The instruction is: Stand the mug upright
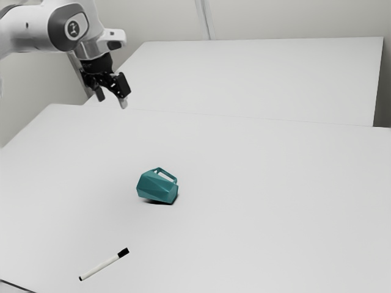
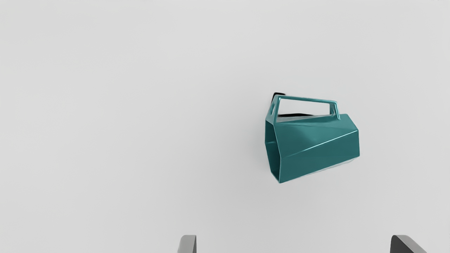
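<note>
A white marker (image 1: 102,265) is lying nearest the exterior view's camera on the counter (image 1: 256,213). Beyond it, the teal mug (image 1: 157,187) is resting on its side. Farther back, the end effector (image 1: 112,102) is hovering released, its fingers standing wide apart.

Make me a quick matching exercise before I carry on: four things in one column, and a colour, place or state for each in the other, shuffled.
Things
1. Mug
2. Marker barrel
3. Marker cap
4. Gripper

Colour, place or state
A. Black, at the end nearer the mug
B. Raised off the table, jaws open
C. Teal, lying on its side
D. White, resting on the table

Right pairs: 1-C, 2-D, 3-A, 4-B
</note>
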{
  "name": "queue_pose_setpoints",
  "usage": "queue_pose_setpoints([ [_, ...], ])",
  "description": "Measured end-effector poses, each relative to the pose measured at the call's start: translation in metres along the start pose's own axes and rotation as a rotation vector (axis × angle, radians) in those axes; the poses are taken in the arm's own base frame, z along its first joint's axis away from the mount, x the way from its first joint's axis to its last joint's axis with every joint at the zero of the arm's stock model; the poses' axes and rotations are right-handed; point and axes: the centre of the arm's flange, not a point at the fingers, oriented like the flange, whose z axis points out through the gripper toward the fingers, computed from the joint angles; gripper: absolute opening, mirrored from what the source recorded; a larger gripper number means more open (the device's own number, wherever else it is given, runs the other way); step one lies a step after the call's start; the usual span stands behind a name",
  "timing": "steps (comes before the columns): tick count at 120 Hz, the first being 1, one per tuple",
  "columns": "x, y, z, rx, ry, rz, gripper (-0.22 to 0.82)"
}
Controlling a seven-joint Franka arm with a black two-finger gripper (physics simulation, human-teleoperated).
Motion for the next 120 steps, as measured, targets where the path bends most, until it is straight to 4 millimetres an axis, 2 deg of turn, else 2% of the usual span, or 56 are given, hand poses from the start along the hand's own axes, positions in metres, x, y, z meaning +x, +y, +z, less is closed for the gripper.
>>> queue_pose_setpoints([
  [23, -0.003, 0.004, -0.006, -0.011, 0.056, -0.012, 0.6],
  [32, -0.013, 0.007, 0.008, -0.048, 0.071, -0.026, 0.6],
  [37, -0.027, 0.006, 0.019, -0.069, 0.089, -0.034, 0.6],
  [51, -0.083, -0.056, 0.059, -0.195, 0.19, -0.164, 0.6],
  [65, -0.128, -0.088, 0.107, -0.425, 0.321, -0.263, 0.6],
  [78, -0.155, -0.116, 0.147, -0.534, 0.426, -0.297, 0.6],
  [87, -0.161, -0.128, 0.171, -0.551, 0.461, -0.266, 0.6],
  [99, -0.159, -0.132, 0.2, -0.54, 0.474, -0.177, 0.6],
  [120, -0.156, -0.132, 0.228, -0.509, 0.505, -0.015, 0.6],
])
